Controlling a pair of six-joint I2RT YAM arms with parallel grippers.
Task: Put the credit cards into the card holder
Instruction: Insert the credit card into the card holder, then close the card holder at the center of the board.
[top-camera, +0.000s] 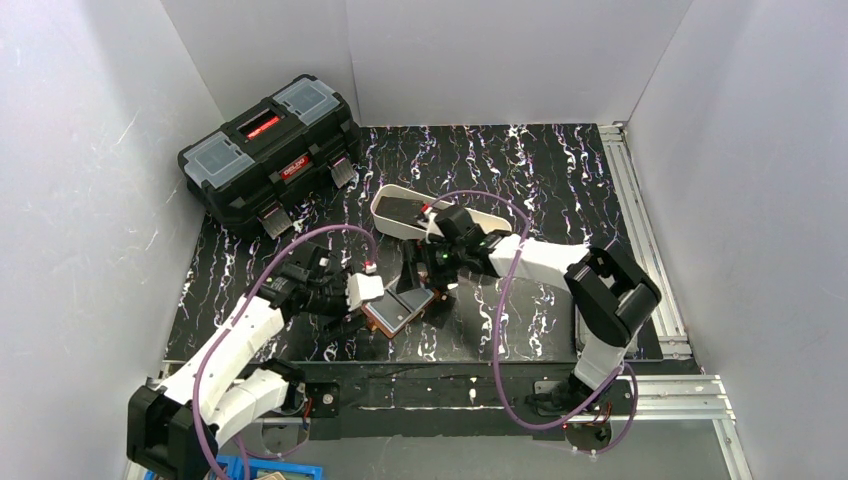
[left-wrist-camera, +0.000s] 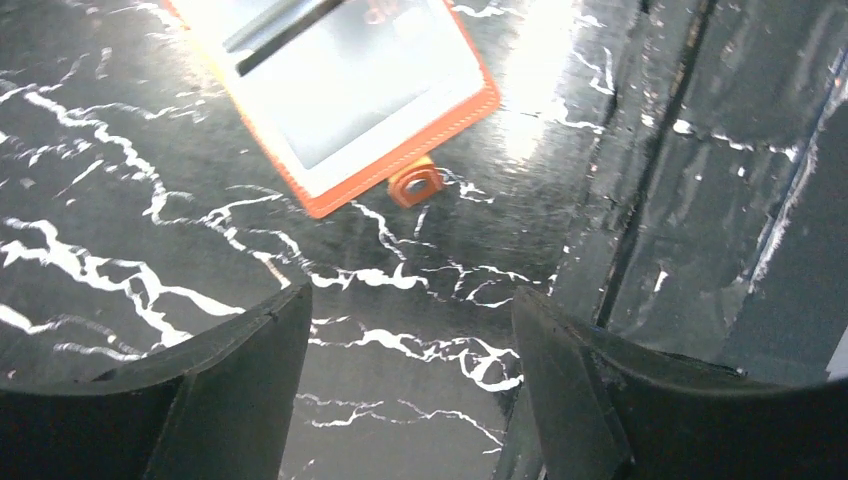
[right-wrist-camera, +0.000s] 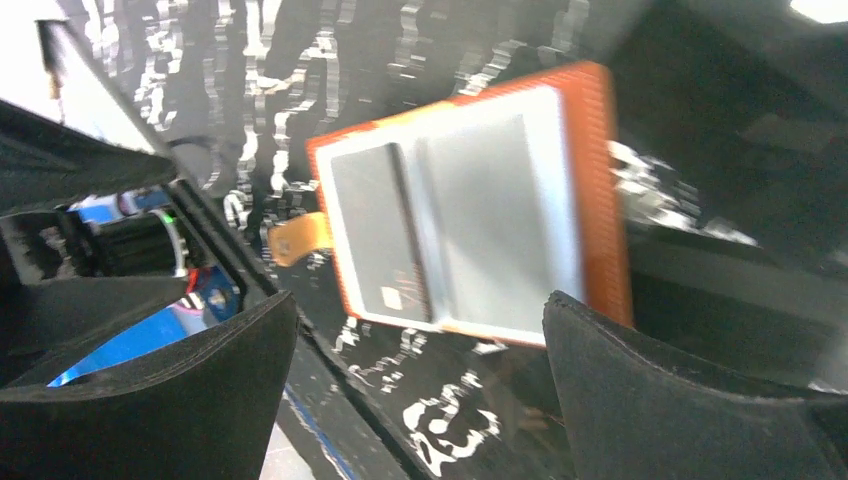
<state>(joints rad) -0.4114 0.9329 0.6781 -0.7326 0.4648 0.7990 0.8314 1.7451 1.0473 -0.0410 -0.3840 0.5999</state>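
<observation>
The brown card holder (top-camera: 397, 313) lies open on the black marbled table, its blue-grey lining up. The right wrist view shows it (right-wrist-camera: 500, 230) with one dark credit card (right-wrist-camera: 375, 235) in its left pocket and its snap tab (right-wrist-camera: 300, 238) sticking out. The left wrist view shows the holder (left-wrist-camera: 340, 90) and the tab (left-wrist-camera: 415, 183) ahead of my fingers. My left gripper (left-wrist-camera: 410, 310) is open and empty, just left of the holder (top-camera: 352, 322). My right gripper (right-wrist-camera: 415, 305) is open and empty, above the holder's far side (top-camera: 425, 288). More dark cards (top-camera: 405, 211) lie in the white tray.
The long white tray (top-camera: 480, 215) stands behind the right wrist. A big black toolbox (top-camera: 270, 155) sits at the back left. The table's front edge and metal rail (top-camera: 450, 385) run just near the holder. White walls close in the sides.
</observation>
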